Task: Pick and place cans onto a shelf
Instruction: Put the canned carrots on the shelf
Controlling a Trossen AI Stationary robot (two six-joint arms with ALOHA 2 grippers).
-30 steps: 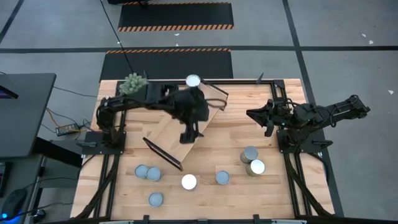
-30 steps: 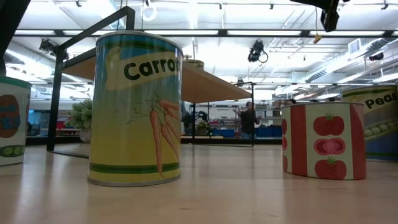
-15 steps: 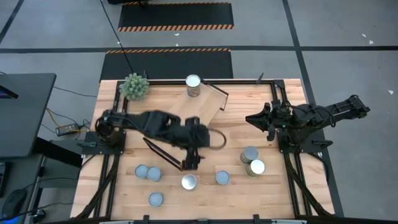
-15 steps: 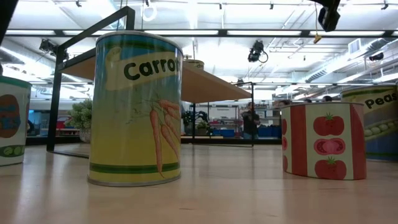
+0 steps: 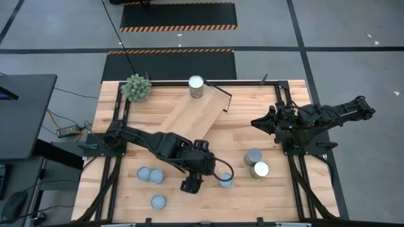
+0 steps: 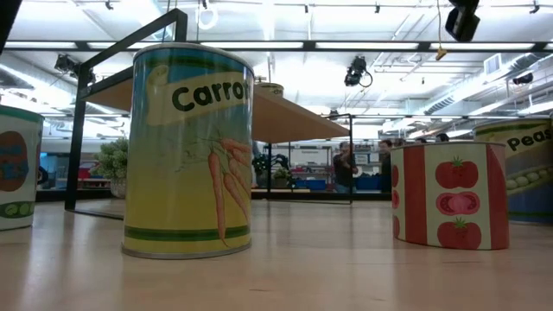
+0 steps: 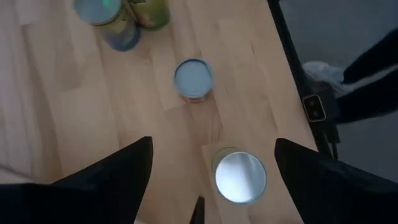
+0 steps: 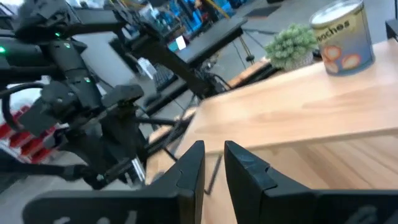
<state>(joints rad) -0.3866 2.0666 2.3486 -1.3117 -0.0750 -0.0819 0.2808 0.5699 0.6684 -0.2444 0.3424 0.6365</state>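
Observation:
My left gripper [image 5: 191, 183] [image 7: 211, 163] hangs open above a silvery-topped can [image 7: 240, 177] near the table's near edge, one finger on either side of it and clear of it. Other cans stand upright on the table: a bluish-topped one [image 5: 225, 180] [image 7: 194, 79], a pair [image 5: 256, 163] at the right, and several [image 5: 150, 176] at the near left. One can [image 5: 197, 85] stands on the far end of the shelf [image 5: 189, 113], which lies slantwise on the table. My right gripper [image 5: 262, 121] [image 8: 214, 168] waits slightly open, held level above the table's right side.
A spiky green plant [image 5: 137, 87] stands at the far left corner. In the low view a carrot can [image 6: 186, 151] and a tomato can [image 6: 449, 194] stand close to the camera. People [image 6: 346, 168] stand in the room beyond. Bare wood [image 5: 246, 101] lies right of the shelf.
My left gripper has swung from above the shelf toward the table's near edge and sunk, still open, and now stands over the silvery-topped can. The cans and the shelf have stayed in place.

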